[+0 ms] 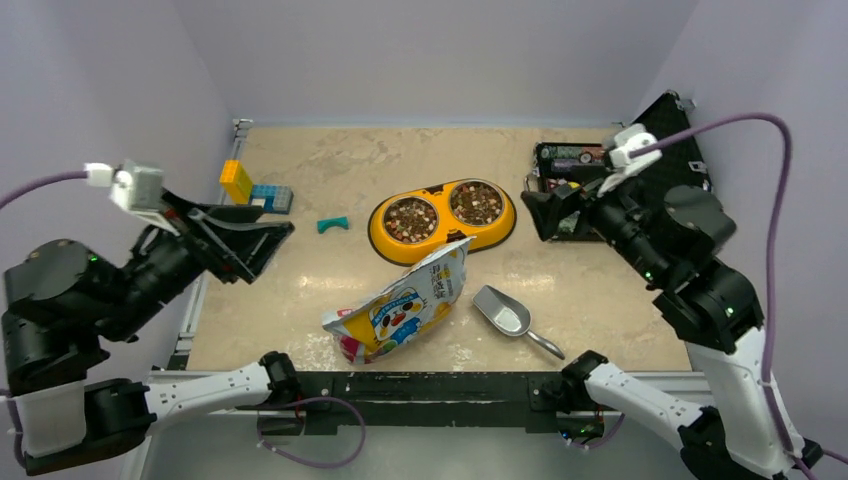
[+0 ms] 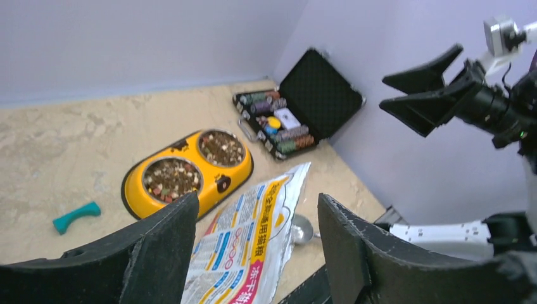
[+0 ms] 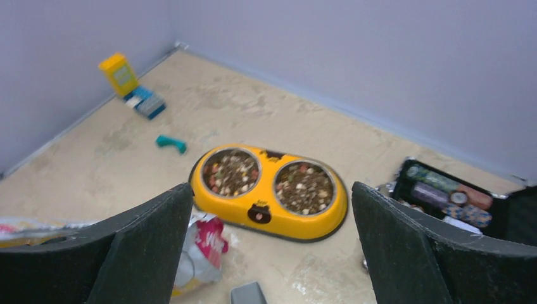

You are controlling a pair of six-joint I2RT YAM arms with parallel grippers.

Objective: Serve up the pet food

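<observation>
Pet food (image 1: 410,218) fills the feeder's (image 1: 443,240) 2 bowls. Left hand (image 2: 258,209), right hand (image 3: 272,190) released, empty; serving looks done, only parking remains.

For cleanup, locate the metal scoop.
Top view: the metal scoop lies right of centre near the front edge, just right of the food bag.

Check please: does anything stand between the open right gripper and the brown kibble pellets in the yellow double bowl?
Nothing visible does. The right gripper hangs open, raised to the right of the yellow double bowl, and its wrist view looks onto the brown kibble pellets, uncovered in both wells.
</observation>
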